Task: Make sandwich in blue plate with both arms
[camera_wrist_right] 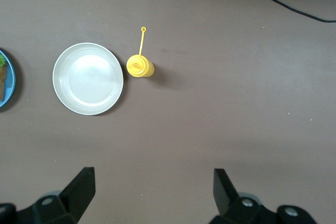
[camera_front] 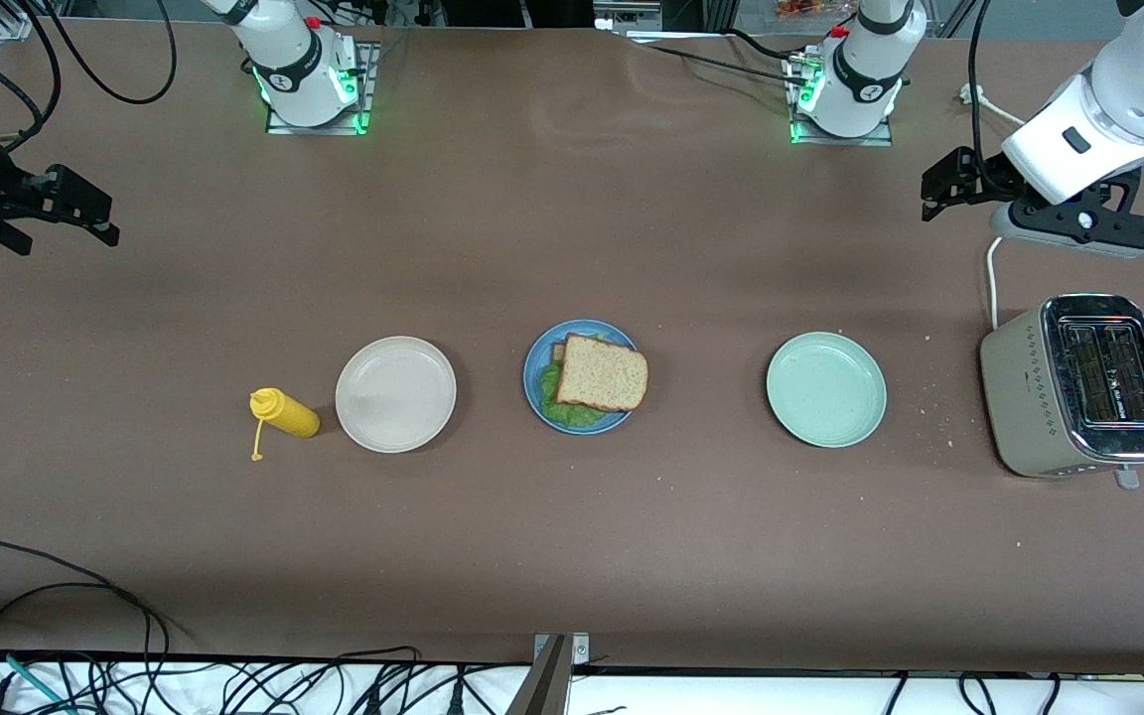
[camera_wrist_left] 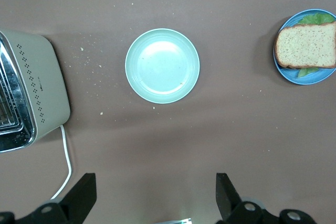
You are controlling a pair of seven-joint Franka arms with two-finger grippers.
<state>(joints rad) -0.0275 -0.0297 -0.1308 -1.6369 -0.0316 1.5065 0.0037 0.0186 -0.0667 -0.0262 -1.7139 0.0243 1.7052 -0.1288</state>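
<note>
Assembled sandwich (camera_front: 596,378) on the blue plate (camera_front: 535,369), mid-tabletop, between a beige plate (camera_front: 395,393) and a green plate (camera_front: 826,388). The top slice sits slightly askew, overhanging the rim toward the left arm's end, with lettuce (camera_front: 564,406) showing at the edge nearer the camera and a corner of the lower slice visible at the opposite edge. The stack appears complete; the step in hand is judged to be retreat and hold. Done well, this means keeping both arms high and away from the plate so the loose top slice is not nudged off.

Left gripper (camera_front: 947,185): raised over the tabletop at the left arm's end, beside the toaster (camera_front: 1078,385); jaws spread fully, holding and touching nothing. Right gripper (camera_front: 66,207): raised over the right arm's end, well apart from the yellow bottle (camera_front: 285,413); jaws likewise released wide and empty. Both arms wait.
</note>
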